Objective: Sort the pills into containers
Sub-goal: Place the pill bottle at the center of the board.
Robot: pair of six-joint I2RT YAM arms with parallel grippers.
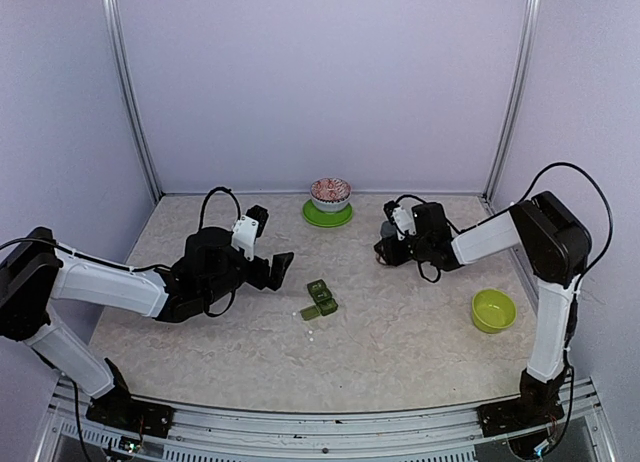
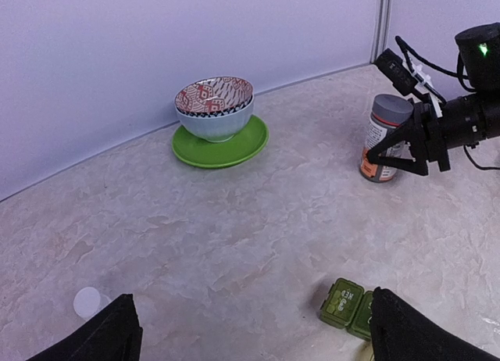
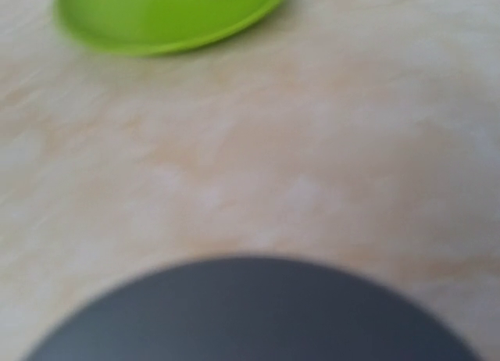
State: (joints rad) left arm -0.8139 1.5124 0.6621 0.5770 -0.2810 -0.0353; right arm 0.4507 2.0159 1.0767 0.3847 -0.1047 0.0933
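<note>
Pale lilac walls (image 1: 320, 82), metal corner posts (image 1: 130, 92), beige marbled tabletop (image 1: 400, 352), even light.

Left arm (image 1: 110, 282) stretched low from near-left base toward bench (image 1: 400, 342) centre. Left gripper (image 1: 272, 269) held above bench, jaws spread wide, nothing gripped. Right arm (image 1: 490, 237) raised from near-right base, bent sharply at elbow on right, forearm reached left. Right gripper (image 1: 392, 247) lowered far of centre, jaws closed round bottle (image 2: 377, 154).

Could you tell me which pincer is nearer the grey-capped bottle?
Right: the right pincer is closed on the bottle, while the left pincer is open, far off near the containers.
</note>
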